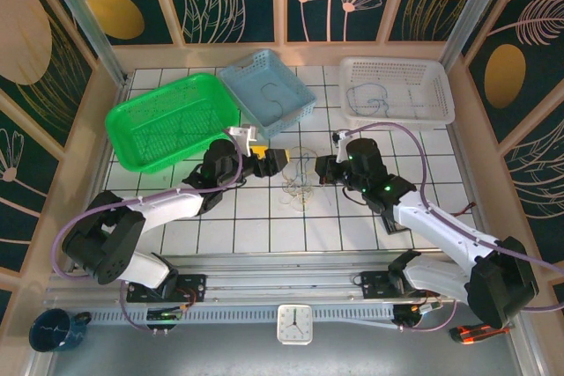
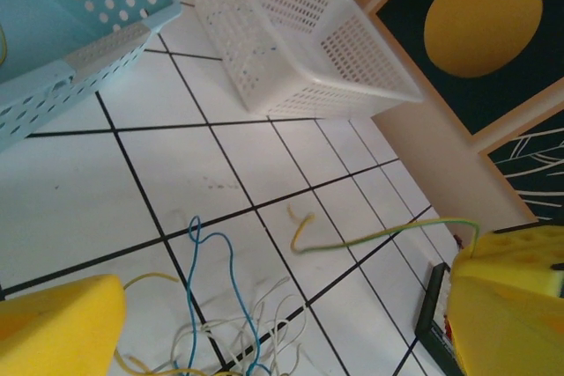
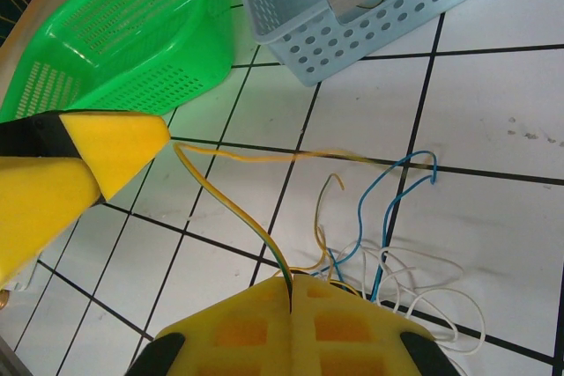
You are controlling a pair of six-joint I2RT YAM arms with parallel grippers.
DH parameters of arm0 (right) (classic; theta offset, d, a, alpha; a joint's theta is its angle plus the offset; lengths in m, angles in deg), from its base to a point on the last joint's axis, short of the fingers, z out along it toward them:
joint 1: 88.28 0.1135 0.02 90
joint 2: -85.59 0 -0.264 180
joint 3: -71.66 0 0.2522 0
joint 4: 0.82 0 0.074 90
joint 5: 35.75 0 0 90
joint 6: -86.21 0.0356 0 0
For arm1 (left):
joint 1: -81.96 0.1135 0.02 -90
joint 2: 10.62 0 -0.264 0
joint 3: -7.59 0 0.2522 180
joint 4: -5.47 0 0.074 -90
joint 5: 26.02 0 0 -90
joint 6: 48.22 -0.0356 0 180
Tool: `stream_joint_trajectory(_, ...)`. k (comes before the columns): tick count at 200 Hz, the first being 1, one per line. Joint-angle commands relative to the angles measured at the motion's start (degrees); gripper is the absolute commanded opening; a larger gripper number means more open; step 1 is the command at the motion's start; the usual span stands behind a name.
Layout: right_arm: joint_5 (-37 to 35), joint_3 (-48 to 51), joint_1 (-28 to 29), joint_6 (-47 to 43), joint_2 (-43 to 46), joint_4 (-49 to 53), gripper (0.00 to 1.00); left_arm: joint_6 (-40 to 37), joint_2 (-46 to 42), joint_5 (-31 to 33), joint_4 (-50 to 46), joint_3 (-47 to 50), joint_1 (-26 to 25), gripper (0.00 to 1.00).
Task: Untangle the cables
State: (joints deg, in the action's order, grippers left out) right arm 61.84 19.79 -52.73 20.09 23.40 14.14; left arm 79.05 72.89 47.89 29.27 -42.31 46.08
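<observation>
Yellow-green cable [image 3: 233,209] tight between closed right jaws; left jaws wide apart.

We find open worktop [image 1: 256,226] on the near side of the cables [image 1: 298,184]; at the far side the green tray [image 1: 159,125], blue basket [image 1: 248,84] and white basket [image 1: 401,118] block passage.

Cables [image 1: 298,184]: thin blue, white, yellow strands, loose clump between left gripper [image 1: 278,161] and right gripper [image 1: 322,167]. Yellow-green strand [image 3: 238,209] pinched in right gripper, stretching to left gripper's fingertip.
</observation>
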Motion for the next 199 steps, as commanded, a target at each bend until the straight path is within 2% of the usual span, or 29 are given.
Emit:
stream_joint_trajectory(1,0.84,-1.52,-0.64,-0.38,-0.27,-1.16,0.0,3.33,-1.92,0.16,4.8,0.37,0.47,0.93)
stream_joint_trajectory(37,2.6,-6.83,-3.75,0.12,-3.99,-4.24,0.0,7.49,-5.92,6.5,4.2,1.62,0.54,0.99)
stream_joint_trajectory(79,5.79,-19.32,-6.75,0.29,-16.24,-7.85,0.0,12.18,-11.94,14.03,3.24,5.56,0.47,0.99)
stream_joint_trajectory(135,7.04,-40.33,-8.37,0.23,-36.91,-8.52,0.0,14.58,-16.72,17.1,1.73,9.18,0.51,0.99)
stream_joint_trajectory(199,9.74,-62.26,-9.72,1.69,-59.07,-5.96,0.0,15.41,-16.58,17.76,0.73,9.38,0.56,0.99)
